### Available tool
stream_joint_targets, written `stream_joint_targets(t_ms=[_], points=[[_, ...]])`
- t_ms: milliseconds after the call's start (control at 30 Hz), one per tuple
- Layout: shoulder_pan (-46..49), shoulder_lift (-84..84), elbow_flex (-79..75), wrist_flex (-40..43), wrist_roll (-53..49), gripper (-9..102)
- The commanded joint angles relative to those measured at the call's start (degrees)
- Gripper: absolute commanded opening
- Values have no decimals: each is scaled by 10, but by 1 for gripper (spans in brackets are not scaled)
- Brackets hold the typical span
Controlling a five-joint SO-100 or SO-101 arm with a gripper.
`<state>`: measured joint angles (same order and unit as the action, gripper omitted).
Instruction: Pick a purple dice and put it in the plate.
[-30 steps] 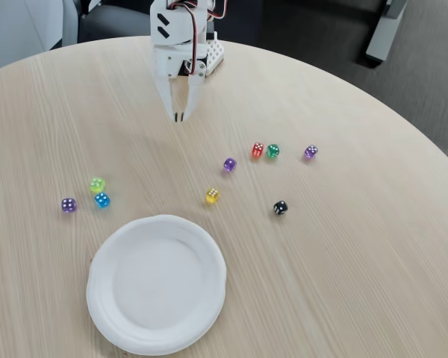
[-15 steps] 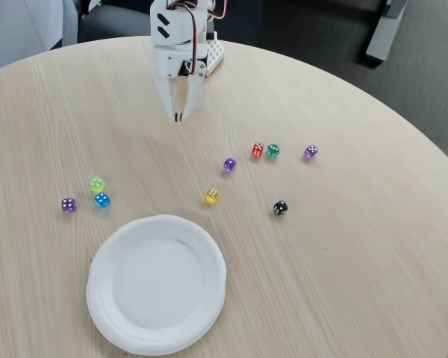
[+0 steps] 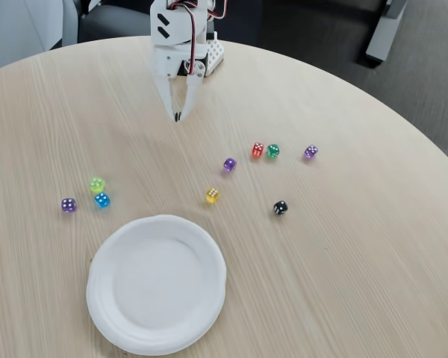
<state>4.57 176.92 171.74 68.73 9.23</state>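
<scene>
Nothing among the dice shifts; the end effector [image 3: 177,117] stays in place, its fingers nearly closed and empty. It hangs well apart from the purple dice [image 3: 229,164], so the plate [image 3: 156,283] waits bare.

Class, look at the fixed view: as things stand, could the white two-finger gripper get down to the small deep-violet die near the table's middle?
Probably yes. The white gripper hangs shut, holding nothing, and only bare wooden table lies between it and the deep-violet die. That die stands apart from its neighbours, leaving room for the fingers.

office or meeting room | round wood-grain table [image 3: 343,283] | dark carpet [image 3: 425,82]
</scene>
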Motion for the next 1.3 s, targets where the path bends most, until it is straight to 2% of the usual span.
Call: stream_joint_targets(t_ms=[0, 167, 267, 467, 600, 867, 1067, 1267], points=[[-4, -6, -20, -1, -14, 0], [-4, -7, -69, -12, 49, 0], [-3, -37, -112, -65, 83, 0], [6, -239, -217, -218, 136, 0], [4, -382, -300, -272, 218, 0], [-4, -583, -425, -272, 380, 0], [-2, -687, -430, -272, 415, 0], [6, -712, -425, -266, 385, 0]])
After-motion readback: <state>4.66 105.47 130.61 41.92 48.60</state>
